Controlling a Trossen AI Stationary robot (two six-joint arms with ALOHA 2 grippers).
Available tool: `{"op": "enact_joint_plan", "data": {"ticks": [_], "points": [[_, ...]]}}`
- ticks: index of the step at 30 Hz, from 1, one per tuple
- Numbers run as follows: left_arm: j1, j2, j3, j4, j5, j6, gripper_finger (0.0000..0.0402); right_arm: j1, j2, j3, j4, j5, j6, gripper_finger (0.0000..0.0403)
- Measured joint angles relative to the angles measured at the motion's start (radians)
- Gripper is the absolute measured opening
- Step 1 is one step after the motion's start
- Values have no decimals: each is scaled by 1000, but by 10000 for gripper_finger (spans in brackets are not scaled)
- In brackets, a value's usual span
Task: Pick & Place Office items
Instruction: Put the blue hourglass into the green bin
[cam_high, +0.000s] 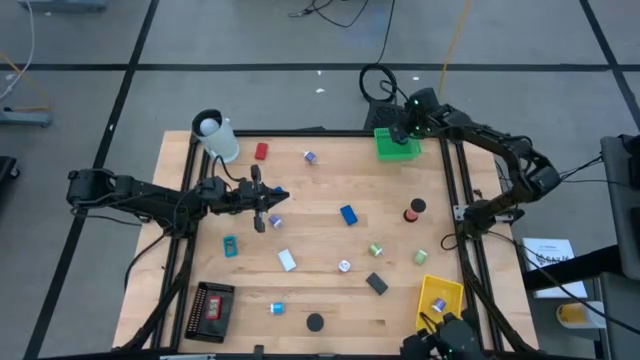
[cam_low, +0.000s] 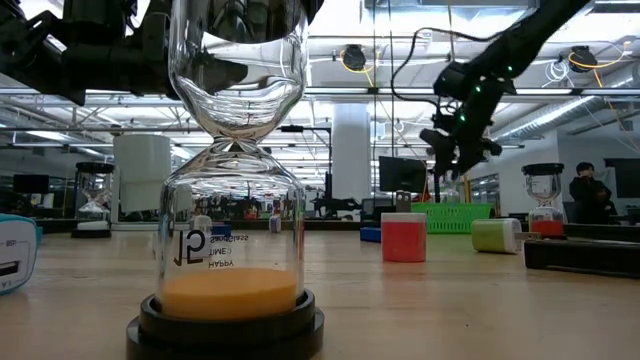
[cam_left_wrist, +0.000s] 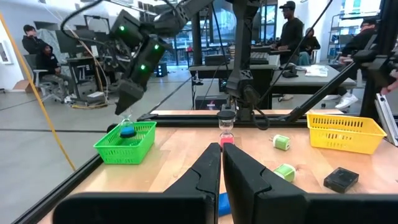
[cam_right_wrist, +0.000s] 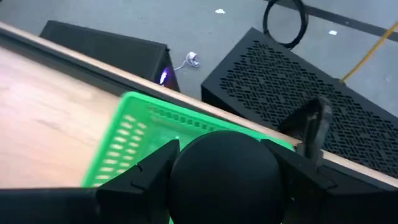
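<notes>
Right gripper (cam_high: 402, 133) hovered over the green tray (cam_high: 397, 146) at the table's far right corner, fingers clamped on a small hourglass (cam_right_wrist: 225, 175) with a black cap, seen end-on in the right wrist view with the green mesh behind it; in the left wrist view the same gripper (cam_left_wrist: 126, 111) hung just above the tray (cam_left_wrist: 126, 142), glass bulb showing below the fingertips with blue sand in it; left gripper (cam_high: 272, 199) sat above the table's left-centre, fingers closed on nothing, near the white cup (cam_high: 219, 137); rest of the office items were spread loose on the wood: red block (cam_high: 261, 151) by the cup, blue block (cam_high: 348, 214) mid-table, teal piece (cam_high: 230, 245), white block (cam_high: 287, 260), black block (cam_high: 376, 283), dark disc (cam_high: 315, 322) near the front edge, a standing hourglass with red sand and a black cap toward the right, two green spools (cam_high: 376, 249) nearby; yellow tray (cam_high: 439, 301) at the near right corner held one small piece, too small to name; black tray (cam_high: 211, 309) at the near left corner; low view had a large hourglass (cam_low: 233, 180) with orange sand right at the lens, a red block (cam_low: 404, 237) behind it; people were visible in the room beyond the table.
</notes>
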Motion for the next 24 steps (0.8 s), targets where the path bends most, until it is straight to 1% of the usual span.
{"op": "enact_joint_plan", "data": {"ticks": [3, 6, 8, 12, 15, 17, 21, 24], "points": [[0, 0, 0, 0, 0, 0, 26, -24, 0, -45, 56, 0, -4, 202], [0, 0, 0, 0, 0, 0, 26, -40, 0, -84, 100, -4, -5, 210], [0, 0, 0, 0, 0, 0, 26, -48, 0, -104, 126, -30, -10, 213], [0, 0, 0, 0, 0, 0, 26, -48, 0, -127, 171, -33, -17, 202], [0, 0, 0, 0, 0, 0, 26, -49, 0, -134, 191, -54, -20, 202], [0, 0, 0, 0, 0, 0, 26, -49, 0, -134, 190, -54, -16, 212], [0, 0, 0, 0, 0, 0, 26, -49, 0, -134, 189, -53, -15, 256], [0, 0, 0, 0, 0, 0, 26, -49, 0, -134, 194, -47, -16, 276]]}}
